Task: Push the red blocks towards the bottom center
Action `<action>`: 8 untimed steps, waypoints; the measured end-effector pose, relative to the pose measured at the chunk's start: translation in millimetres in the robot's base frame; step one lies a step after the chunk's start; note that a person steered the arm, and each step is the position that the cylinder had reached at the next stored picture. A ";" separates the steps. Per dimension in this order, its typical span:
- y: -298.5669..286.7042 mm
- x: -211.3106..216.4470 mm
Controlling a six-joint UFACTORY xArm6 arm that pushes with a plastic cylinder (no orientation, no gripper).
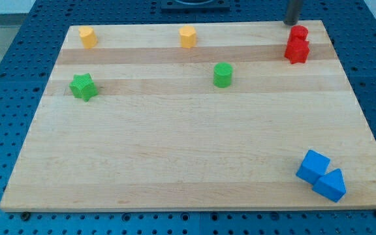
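My tip (290,23) sits at the counter's (175,163) top edge near the top right corner, just above and to the view's left of the two red blocks. There are no jaws here — only the bare rod.

The small red block (299,32) and the larger red block (297,50) touch each other, one below the other, in the top right corner. A green cylinder (222,74) stands near the middle of the top half, a green star (83,86) near the left edge. Two yellow blocks line the top edge — one (87,36) at the top left corner, one (187,36) at centre. A blue cube (313,166) and a blue wedge-like block (330,185) touch in the bottom right corner.
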State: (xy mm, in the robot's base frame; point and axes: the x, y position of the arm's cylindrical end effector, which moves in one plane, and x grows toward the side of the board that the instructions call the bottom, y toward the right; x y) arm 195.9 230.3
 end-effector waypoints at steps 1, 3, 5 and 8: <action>4.2 1.1; 3.6 40.3; -17.5 130.3; -64.4 197.1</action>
State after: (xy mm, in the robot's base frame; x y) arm 392.9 165.9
